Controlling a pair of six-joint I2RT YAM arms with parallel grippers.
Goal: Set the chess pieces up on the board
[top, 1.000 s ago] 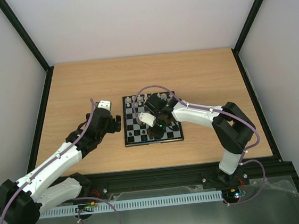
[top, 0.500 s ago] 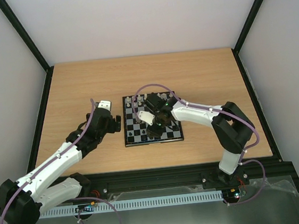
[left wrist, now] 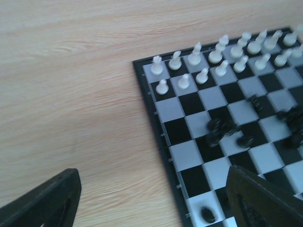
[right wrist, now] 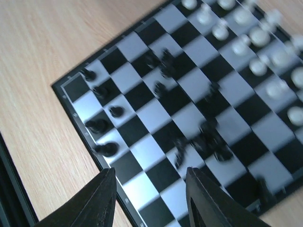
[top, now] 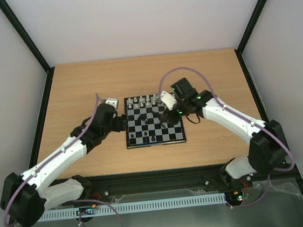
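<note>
The board (top: 156, 143) lies in the middle of the table. White chess pieces (top: 145, 100) stand in two rows along its far edge, also in the left wrist view (left wrist: 208, 66). Black chess pieces (top: 142, 129) lie scattered on the middle squares, several lying on their sides (left wrist: 227, 130). A few black ones (right wrist: 99, 125) stand along one edge of the board. My left gripper (top: 121, 123) is open at the board's left rim (left wrist: 156, 118), holding nothing. Over the right half of the board hangs my right gripper (top: 170, 116), open and holding nothing, with bare squares (right wrist: 156, 113) showing between its fingers (right wrist: 97, 198).
The wooden table (top: 73, 89) is bounded by a black frame, with white walls behind and to both sides. A black rail (top: 158, 180) runs along the near edge, where both arm bases are bolted.
My right arm has pulled back from the board's middle toward the right and far side, and its jaws have opened. My left gripper has moved slightly closer to the board's left rim.
</note>
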